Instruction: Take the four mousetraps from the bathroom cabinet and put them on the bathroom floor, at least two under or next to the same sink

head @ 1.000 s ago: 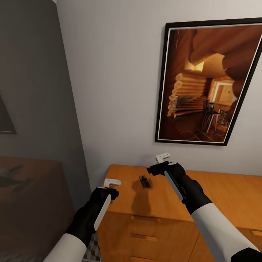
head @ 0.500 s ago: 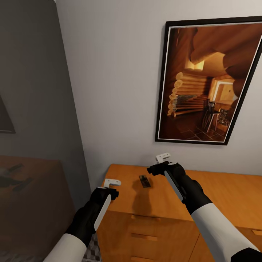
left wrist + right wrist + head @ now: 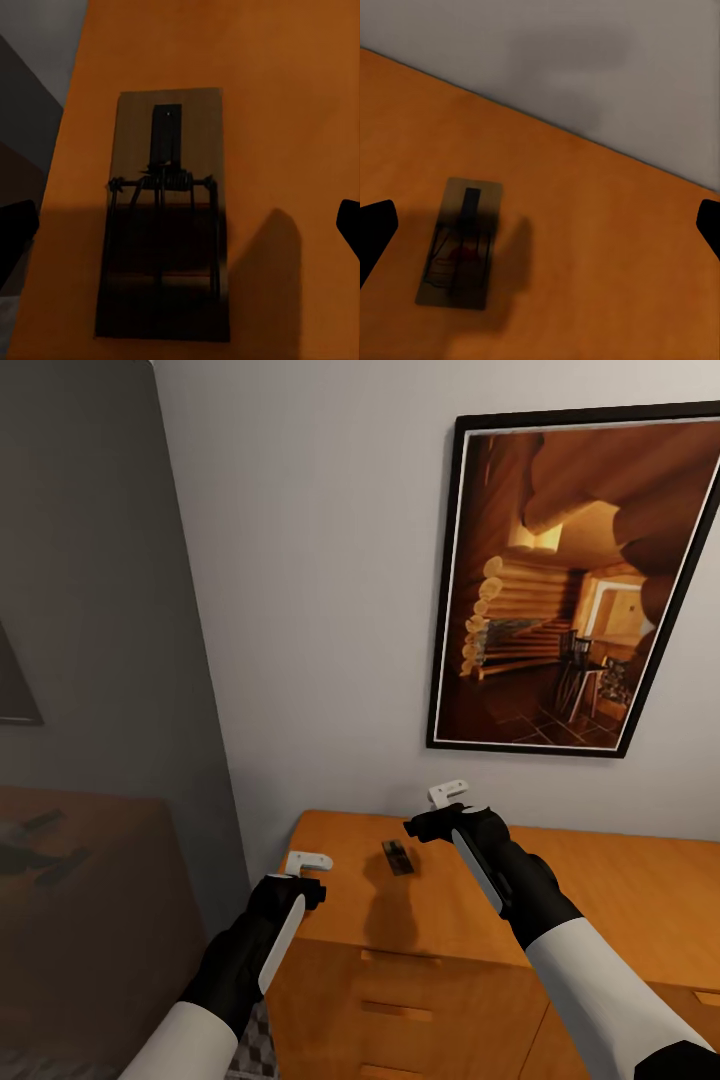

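One mousetrap (image 3: 397,858) lies flat on the cabinet (image 3: 600,900) top, near its left end and closer to the back edge than the front. The left gripper (image 3: 305,863) hangs near the front left corner, fingers spread wide and empty. The right gripper (image 3: 447,797) hovers beyond the trap towards the wall, fingers also wide with nothing between them. By my judgement this trap is yet to be picked up; the others and the sink are out of sight.

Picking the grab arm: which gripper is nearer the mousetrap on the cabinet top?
Left, clearly. The left gripper hovers close to the mousetrap; the right gripper sits farther off, toward the wall.
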`<state>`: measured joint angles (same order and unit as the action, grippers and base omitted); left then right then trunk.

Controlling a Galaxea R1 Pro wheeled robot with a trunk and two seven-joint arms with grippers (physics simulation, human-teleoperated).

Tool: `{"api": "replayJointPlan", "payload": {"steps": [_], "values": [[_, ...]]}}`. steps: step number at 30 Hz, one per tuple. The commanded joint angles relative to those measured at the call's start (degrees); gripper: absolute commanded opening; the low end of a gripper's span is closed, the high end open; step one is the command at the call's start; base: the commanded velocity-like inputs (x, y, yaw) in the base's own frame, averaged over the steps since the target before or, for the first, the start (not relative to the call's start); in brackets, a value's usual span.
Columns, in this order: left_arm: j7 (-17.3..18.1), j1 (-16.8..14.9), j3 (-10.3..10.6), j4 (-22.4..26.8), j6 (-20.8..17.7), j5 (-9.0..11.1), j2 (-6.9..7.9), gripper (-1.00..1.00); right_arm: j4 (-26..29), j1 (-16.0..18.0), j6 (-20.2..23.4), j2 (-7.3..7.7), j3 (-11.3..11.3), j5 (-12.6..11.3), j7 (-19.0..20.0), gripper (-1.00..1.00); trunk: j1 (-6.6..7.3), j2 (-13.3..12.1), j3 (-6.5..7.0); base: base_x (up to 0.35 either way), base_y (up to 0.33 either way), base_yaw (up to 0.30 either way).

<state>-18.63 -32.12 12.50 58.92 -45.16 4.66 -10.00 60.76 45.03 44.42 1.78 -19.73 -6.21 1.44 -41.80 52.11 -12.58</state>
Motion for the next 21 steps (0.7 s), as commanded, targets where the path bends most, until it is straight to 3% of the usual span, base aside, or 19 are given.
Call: {"api": "replayJointPlan", "payload": {"steps": [1,21], "values": [[-0.5,0.0,0.1,0.1,-0.2,0.5,0.0,1.0,0.1,0.1,0.2,0.06,-0.2,-0.5,-0.2,1.0,-0.24,0.5,-0.27,0.0,0.0,0.0],[-0.2,0.0,0.1,0.0,-0.2,0.5,0.0,1.0,0.1,0.1,0.3,0.06,-0.1,-0.5,-0.2,1.0,-0.46,0.9,-0.45,0.0,0.0,0.0]]}}
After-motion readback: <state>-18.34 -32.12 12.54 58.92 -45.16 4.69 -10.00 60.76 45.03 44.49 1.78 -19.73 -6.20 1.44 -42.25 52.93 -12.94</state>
